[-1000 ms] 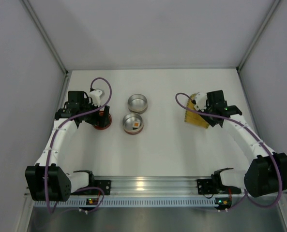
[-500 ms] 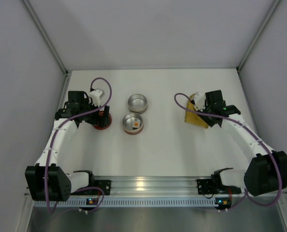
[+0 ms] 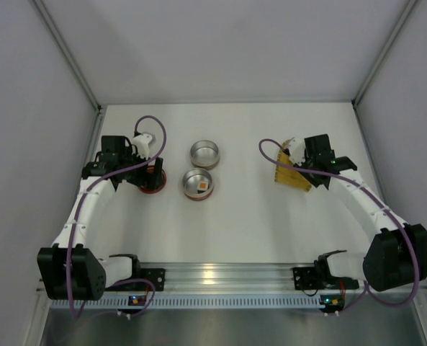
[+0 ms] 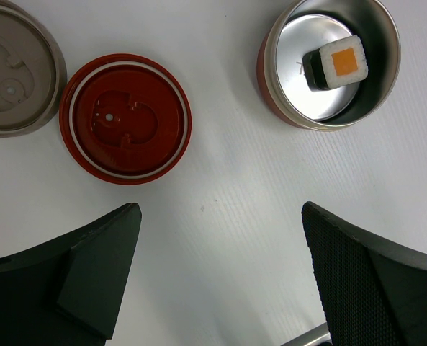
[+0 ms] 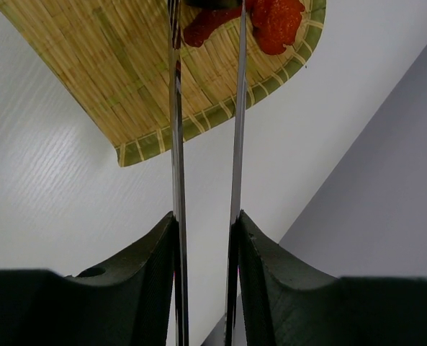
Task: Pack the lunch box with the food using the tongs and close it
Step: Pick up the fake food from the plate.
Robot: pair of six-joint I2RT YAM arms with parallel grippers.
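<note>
The lunch box stands open as two round metal bowls: one [image 3: 204,153] shows nothing inside, the other [image 4: 328,61] holds a white food piece with an orange top [image 4: 337,63]. Its red lid [image 4: 125,119] and a grey lid [image 4: 15,68] lie on the table. My left gripper [image 4: 220,213] hangs open above bare table beside the red lid. My right gripper [image 5: 206,216] is shut on the tongs [image 5: 176,144], whose thin arms reach over the yellow woven tray [image 5: 119,65] to red food pieces [image 5: 274,21]. The tips are cut off at the frame's top.
The white table [image 3: 249,216] is walled by grey panels on three sides. The tray [image 3: 291,175] lies at the right, near the right wall. Purple cables loop off both wrists. The arm bases and a metal rail [image 3: 227,277] line the near edge.
The right gripper has shifted slightly left over the tray with the tongs. The left arm has not moved.
</note>
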